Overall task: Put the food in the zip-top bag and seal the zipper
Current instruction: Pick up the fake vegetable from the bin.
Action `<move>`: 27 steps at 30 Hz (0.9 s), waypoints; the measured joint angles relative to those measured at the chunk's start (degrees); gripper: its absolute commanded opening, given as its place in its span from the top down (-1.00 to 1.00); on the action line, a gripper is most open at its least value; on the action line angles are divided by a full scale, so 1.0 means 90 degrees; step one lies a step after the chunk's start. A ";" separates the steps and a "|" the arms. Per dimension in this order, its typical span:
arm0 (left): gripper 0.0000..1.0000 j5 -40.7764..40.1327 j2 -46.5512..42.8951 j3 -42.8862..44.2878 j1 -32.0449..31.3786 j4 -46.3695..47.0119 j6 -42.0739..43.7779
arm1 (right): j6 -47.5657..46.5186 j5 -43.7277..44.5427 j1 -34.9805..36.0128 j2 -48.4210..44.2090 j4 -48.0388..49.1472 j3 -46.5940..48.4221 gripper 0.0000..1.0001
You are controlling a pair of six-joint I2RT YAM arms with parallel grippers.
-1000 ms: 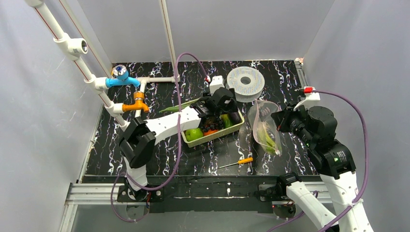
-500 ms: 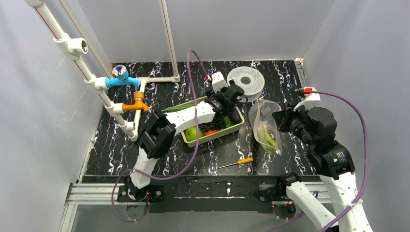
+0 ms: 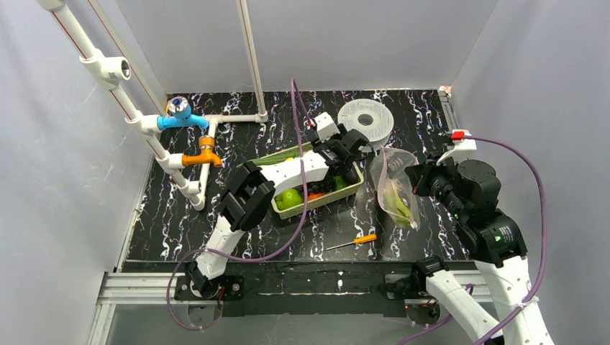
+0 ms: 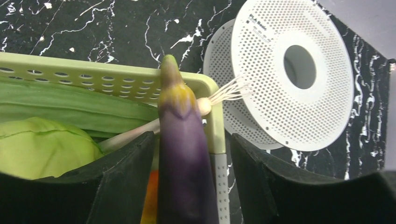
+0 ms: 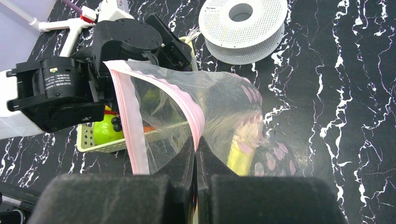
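Note:
In the left wrist view a purple eggplant (image 4: 184,154) stands between the fingers of my left gripper (image 4: 192,139). The left finger is close against it and a gap remains on the right, so the gripper is open. The eggplant lies at the right end of the pale-green basket (image 4: 107,79), beside a leek (image 4: 70,109) and a cabbage (image 4: 42,144). From above, that gripper (image 3: 348,152) is over the basket (image 3: 316,205), which also holds a green apple (image 3: 289,198). My right gripper (image 5: 196,142) is shut on the pinkish zipper (image 5: 184,100) and holds the zip-top bag (image 5: 224,102) mouth up. Yellow-green food (image 5: 243,156) lies inside.
A grey perforated spool (image 3: 365,123) stands just behind the basket and the bag. An orange-handled screwdriver (image 3: 352,241) lies on the black marbled table near the front. White pipes with a blue valve (image 3: 180,111) and an orange valve (image 3: 205,152) run along the left side.
My left arm has lowered its gripper at the right end of the basket, and its jaws have narrowed round the eggplant. The right arm and the bag have not moved.

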 measured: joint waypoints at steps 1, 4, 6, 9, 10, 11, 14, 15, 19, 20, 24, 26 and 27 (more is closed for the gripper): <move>-0.15 0.0002 0.0042 0.0000 0.0003 -0.0023 -0.0049 | -0.0004 0.0000 0.0000 -0.0003 0.0000 0.0000 0.97; -0.07 0.0009 0.0115 0.0000 0.0021 -0.0065 -0.0187 | -0.0017 0.0005 0.0000 -0.0013 0.0000 0.0000 0.97; 0.04 0.0007 0.0121 0.0000 0.0034 -0.0082 -0.0260 | -0.0019 0.0007 0.0000 -0.0025 0.0000 0.0000 0.97; 0.28 0.0007 0.0121 0.0002 0.0039 -0.0084 -0.0256 | -0.0022 0.0010 0.0000 -0.0046 -0.0002 0.0000 0.97; 0.37 0.0007 0.0121 0.0002 0.0041 -0.0080 -0.0245 | -0.0022 0.0010 0.0000 -0.0048 -0.0002 0.0000 0.97; 0.48 0.0007 0.0121 0.0002 0.0041 -0.0053 -0.0199 | -0.0022 0.0010 0.0000 -0.0048 0.0000 0.0000 0.97; 0.78 0.0010 0.0084 -0.0093 0.0041 0.0178 -0.0019 | -0.0024 0.0009 0.0000 -0.0048 -0.0002 0.0000 0.97; 0.80 0.0012 0.0052 -0.0166 0.0043 0.0293 0.0042 | -0.0022 0.0007 0.0000 -0.0048 -0.0002 0.0000 0.97; 1.00 0.0069 -0.0053 -0.0341 0.0061 0.0702 0.0331 | -0.0019 0.0000 0.0000 -0.0048 -0.0002 0.0000 0.97; 1.00 0.0090 -0.0070 -0.0355 0.0068 0.0763 0.0355 | -0.0016 0.0000 0.0000 -0.0048 -0.0003 0.0000 0.97; 1.00 0.0222 -0.0214 -0.0543 0.0082 0.0927 0.0386 | -0.0014 -0.0002 0.0000 -0.0048 -0.0010 0.0005 0.97; 1.00 0.0255 -0.0367 -0.0723 0.0082 0.1022 0.0453 | -0.0012 -0.0002 0.0000 -0.0048 -0.0018 0.0005 0.97; 1.00 0.0262 -0.0457 -0.0801 0.0082 0.1075 0.0516 | -0.0012 -0.0003 0.0000 -0.0048 -0.0025 0.0008 0.97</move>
